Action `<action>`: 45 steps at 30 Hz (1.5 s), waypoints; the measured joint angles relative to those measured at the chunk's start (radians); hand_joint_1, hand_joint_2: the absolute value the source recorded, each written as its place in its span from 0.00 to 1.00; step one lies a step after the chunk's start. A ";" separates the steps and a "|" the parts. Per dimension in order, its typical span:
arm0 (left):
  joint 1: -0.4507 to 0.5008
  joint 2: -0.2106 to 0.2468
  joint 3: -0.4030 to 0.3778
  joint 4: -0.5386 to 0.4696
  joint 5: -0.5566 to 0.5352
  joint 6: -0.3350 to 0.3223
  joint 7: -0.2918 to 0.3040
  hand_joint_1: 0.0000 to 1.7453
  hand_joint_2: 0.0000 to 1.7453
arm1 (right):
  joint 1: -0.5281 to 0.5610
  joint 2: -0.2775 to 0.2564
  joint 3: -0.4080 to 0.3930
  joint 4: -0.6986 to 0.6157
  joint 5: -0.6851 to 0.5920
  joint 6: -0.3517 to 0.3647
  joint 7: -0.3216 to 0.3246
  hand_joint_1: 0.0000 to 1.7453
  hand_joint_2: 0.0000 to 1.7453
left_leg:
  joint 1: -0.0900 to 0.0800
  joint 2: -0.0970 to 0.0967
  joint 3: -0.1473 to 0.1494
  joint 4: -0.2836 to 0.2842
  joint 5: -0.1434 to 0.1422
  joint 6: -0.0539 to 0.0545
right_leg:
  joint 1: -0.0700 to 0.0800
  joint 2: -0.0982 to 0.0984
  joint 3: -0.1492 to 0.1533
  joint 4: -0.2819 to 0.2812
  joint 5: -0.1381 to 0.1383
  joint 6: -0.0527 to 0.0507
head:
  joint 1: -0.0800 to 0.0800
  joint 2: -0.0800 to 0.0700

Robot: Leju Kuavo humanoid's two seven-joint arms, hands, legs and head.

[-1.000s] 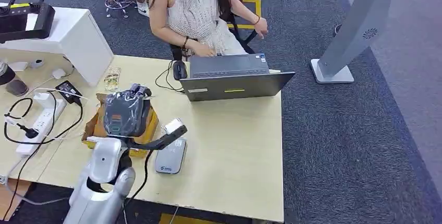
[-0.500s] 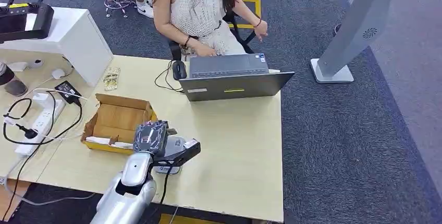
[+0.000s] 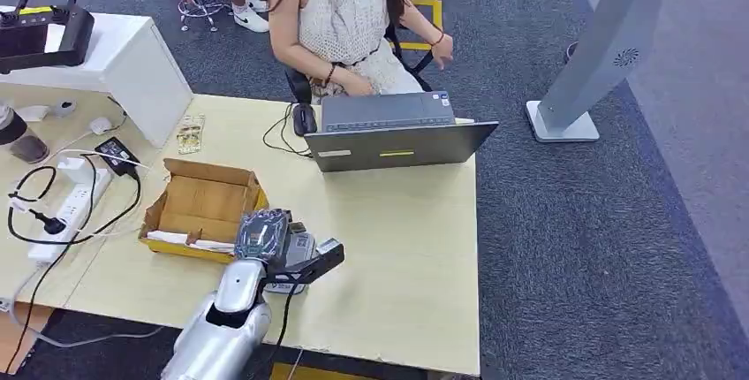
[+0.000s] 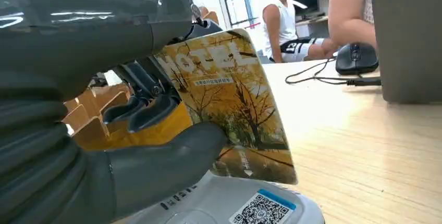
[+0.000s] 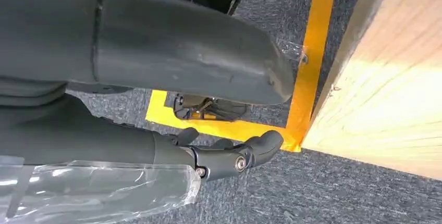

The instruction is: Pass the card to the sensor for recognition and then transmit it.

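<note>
One pale wooden table (image 3: 397, 247) stands on grey carpet (image 3: 601, 239).

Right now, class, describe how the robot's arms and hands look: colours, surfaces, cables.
The left arm is silver and rounded, a black cable beside it. The left hand is dark under clear wrap. The right hand has a thick grey thumb, darker fingers, clear wrap behind.
</note>
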 joint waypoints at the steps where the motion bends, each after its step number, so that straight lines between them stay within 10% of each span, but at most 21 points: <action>1: 0.002 0.000 0.000 -0.002 0.000 0.010 0.001 1.00 1.00 | 0.000 0.000 0.000 0.000 0.000 0.000 0.000 0.00 0.00 | 0.000 0.000 0.000 0.000 0.000 0.000 | 0.000 0.000 0.000 0.000 0.000 0.000 | 0.000 0.000; 21: -0.088 0.289 0.024 -0.476 0.000 -0.044 0.214 1.00 1.00 | 0.009 0.003 -0.013 -0.013 0.052 0.016 -0.035 0.00 0.00 | 0.001 0.002 -0.003 0.000 0.002 -0.001 | 0.001 0.002 -0.005 0.004 0.001 0.000 | 0.000 0.000; 38: -0.071 0.330 0.103 -0.504 0.000 -0.040 0.170 1.00 1.00 | 0.015 0.005 -0.020 -0.023 0.062 0.017 -0.034 0.00 0.00 | 0.001 0.003 -0.003 0.000 0.002 -0.002 | 0.001 0.003 -0.006 0.004 0.001 -0.001 | 0.000 0.000; 39: -0.070 0.330 0.104 -0.505 0.000 -0.040 0.170 0.00 1.00 | 0.015 0.005 -0.020 -0.023 0.063 0.017 -0.034 0.00 0.00 | 0.001 0.003 -0.003 0.000 0.002 -0.002 | 0.001 0.003 -0.006 0.004 0.001 -0.001 | 0.000 0.000; 45: -0.054 0.326 0.115 -0.506 0.000 -0.021 0.121 0.00 1.00 | 0.016 0.005 -0.023 -0.024 0.069 0.016 -0.035 0.00 0.00 | 0.001 0.004 -0.003 0.000 0.002 -0.002 | 0.001 0.004 -0.006 0.004 0.001 -0.001 | 0.000 0.000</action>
